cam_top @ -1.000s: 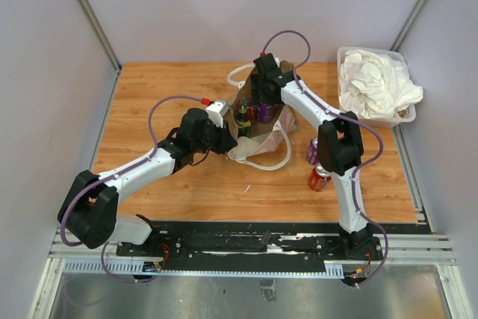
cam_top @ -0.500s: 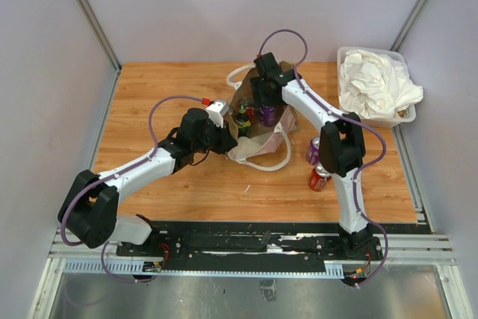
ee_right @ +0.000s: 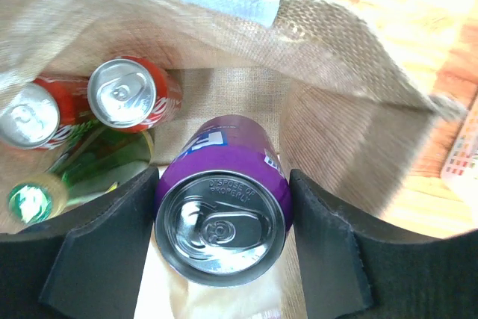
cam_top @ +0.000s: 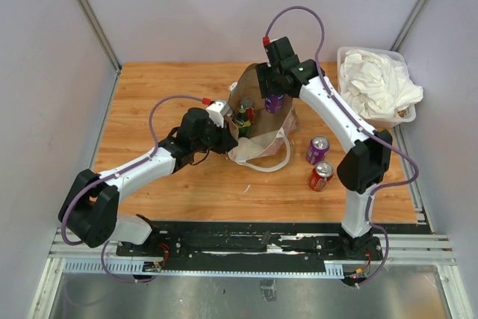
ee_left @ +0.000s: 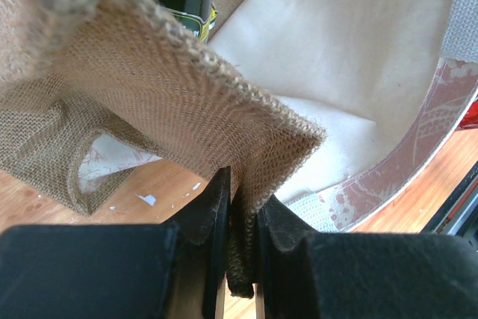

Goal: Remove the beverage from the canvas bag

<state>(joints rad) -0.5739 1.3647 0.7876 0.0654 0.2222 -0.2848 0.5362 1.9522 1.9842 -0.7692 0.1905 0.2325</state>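
Purple can [ee_right: 222,199]: held upright with its lid facing the right wrist camera. It sits over the mouth of the bag near the far rim. It seems raised above the other drinks, though not yet past the bag's edge.
Right gripper [ee_right: 220,255]: the fingers stand wide because the can fills the gap, one pad on each side of its body. This side grip keeps it vertical for a straight lift.
Canvas bag [cam_top: 261,140]: stands on the table [cam_top: 149,95] between the two arms, with its top open.
Left gripper [ee_left: 245,199]: closed tight on a fold of the bag's woven rim. This likely pins the bag and holds the mouth open so the cloth does not rise with the can.
In the bag: two red cans [ee_right: 134,95] and a green bottle [ee_right: 82,169] crowd one corner, so the lift needs to be straight.
On the table: another purple can [cam_top: 317,149] and a loose red can [cam_top: 321,175] stand right of the bag, which is probably the drop-off spot.
Bin [cam_top: 351,54]: holds white cloth [cam_top: 377,84] in the far right corner, apart from the work.
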